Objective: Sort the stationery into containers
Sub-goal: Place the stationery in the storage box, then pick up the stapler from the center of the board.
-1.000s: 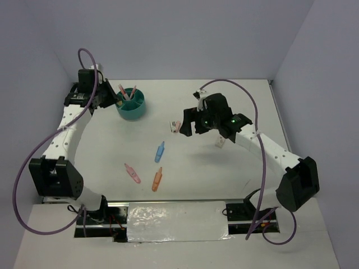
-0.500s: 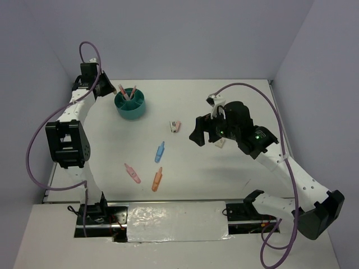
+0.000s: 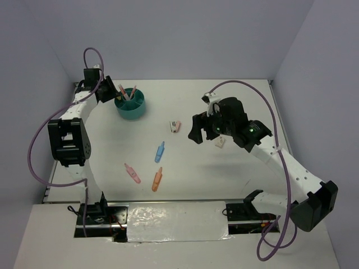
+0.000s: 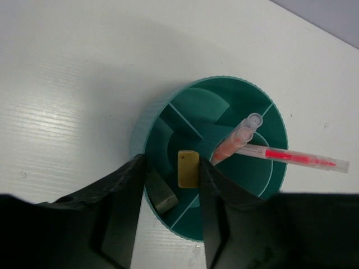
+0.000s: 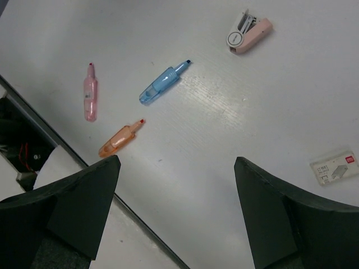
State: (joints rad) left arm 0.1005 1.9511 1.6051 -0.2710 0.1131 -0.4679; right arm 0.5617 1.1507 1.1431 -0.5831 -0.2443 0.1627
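Roughly half done, judging by what shows.

In: the teal organiser (image 4: 197, 103) holds an orange pen (image 4: 238, 137) and a pink pen (image 4: 291, 157), both leaning out of the central cup. A grey eraser (image 4: 162, 195) lies in one of the ring compartments.

Left to sort, loose on the desk (image 5: 224, 129):
- pink marker (image 5: 90, 99)
- blue marker (image 5: 162, 84)
- orange marker (image 5: 119, 140)
- pink mini stapler (image 5: 249, 32)
- staple box (image 5: 335, 166)

That makes five. I can't see any other small clips.

Left jaws: partly open and gripping nothing. The fingers (image 4: 120, 207) straddle the organiser's near rim. The tan eraser is just being let go over its compartment, right in the gap between them, and the grey eraser is just beside the view-left finger. Can't tell whether the fingers touch the rim.

Right jaws: spread wide and empty, hovering above the desk and touching nothing.
- The three markers lie ahead of the view-left finger (image 5: 73, 207), with the orange one nearest it.
- The stapler is far ahead of the gap.
- The staple box is just ahead of the other finger.
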